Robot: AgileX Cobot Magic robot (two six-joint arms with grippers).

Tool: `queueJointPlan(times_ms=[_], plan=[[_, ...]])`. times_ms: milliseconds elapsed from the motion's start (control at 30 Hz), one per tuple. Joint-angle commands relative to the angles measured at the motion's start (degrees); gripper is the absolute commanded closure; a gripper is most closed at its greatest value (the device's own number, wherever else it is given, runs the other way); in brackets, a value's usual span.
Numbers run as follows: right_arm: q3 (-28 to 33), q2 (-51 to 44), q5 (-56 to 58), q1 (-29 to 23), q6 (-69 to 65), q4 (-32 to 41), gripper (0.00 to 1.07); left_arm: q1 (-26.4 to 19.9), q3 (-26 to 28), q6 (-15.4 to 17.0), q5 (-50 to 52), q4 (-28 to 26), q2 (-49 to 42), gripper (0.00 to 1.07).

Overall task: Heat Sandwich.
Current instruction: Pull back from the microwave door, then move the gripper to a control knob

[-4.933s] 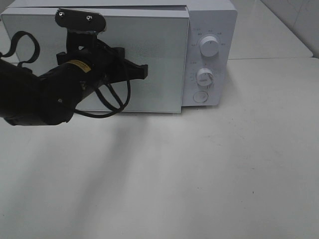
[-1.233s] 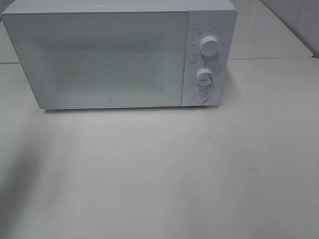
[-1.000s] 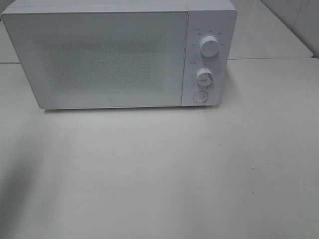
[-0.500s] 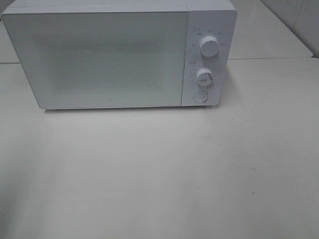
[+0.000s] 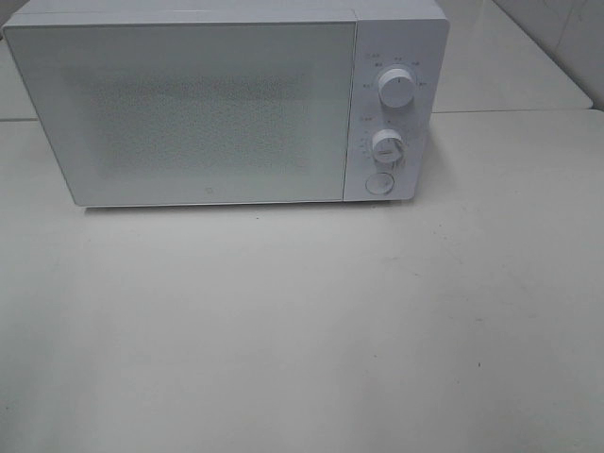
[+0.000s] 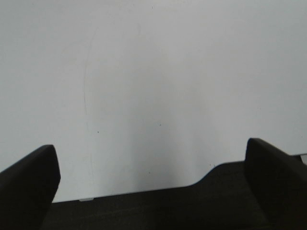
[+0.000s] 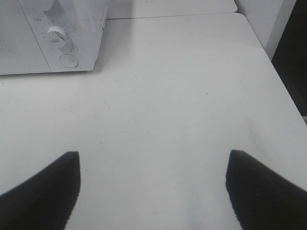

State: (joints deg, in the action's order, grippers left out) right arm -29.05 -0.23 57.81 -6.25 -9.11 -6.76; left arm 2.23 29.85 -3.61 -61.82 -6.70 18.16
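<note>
Sandwich unseen; microwave (image 5: 189, 113) door closed at table's (image 5: 302, 330) far edge. Knobs (image 5: 387, 145) lie nearer right gripper (image 7: 152, 154) than left gripper (image 6: 149, 145); both spread wide, empty.

The left claw (image 6: 152, 160) is matte black, with two broad fingers (image 6: 29, 187) that have blunt, rounded tips and flat, sloping upper edges; the surfaces look faintly textured, but they are too dark to make out any finer detail. The right claw (image 7: 153, 158) is black too. Its fingers (image 7: 45, 194) are wedge-shaped, narrowing to softly rounded corners, and their faces are lost in shadow.
</note>
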Motion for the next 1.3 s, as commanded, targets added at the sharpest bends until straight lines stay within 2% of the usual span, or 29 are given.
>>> queueJointPlan(times_ms=[33,333,567,667,1300], plan=[[0.2,-1.5,-0.7,0.3,0.5,-0.2,0.32,0.0,-0.3,0.6,0.2,0.1,-3.8,0.09],[0.2,-1.5,-0.7,0.3,0.5,-0.2,0.32,-0.1,-0.3,0.6,0.2,-0.8,-10.5,0.09],[0.2,-1.5,-0.7,0.3,0.5,-0.2,0.32,-3.7,-0.3,0.6,0.2,-0.9,-17.5,0.09],[0.2,-1.5,-0.7,0.3,0.5,-0.2,0.32,-3.7,-0.3,0.6,0.2,-1.1,-19.5,0.09],[0.2,-1.5,-0.7,0.3,0.5,-0.2,0.32,-3.7,-0.3,0.6,0.3,-1.4,-19.8,0.09]])
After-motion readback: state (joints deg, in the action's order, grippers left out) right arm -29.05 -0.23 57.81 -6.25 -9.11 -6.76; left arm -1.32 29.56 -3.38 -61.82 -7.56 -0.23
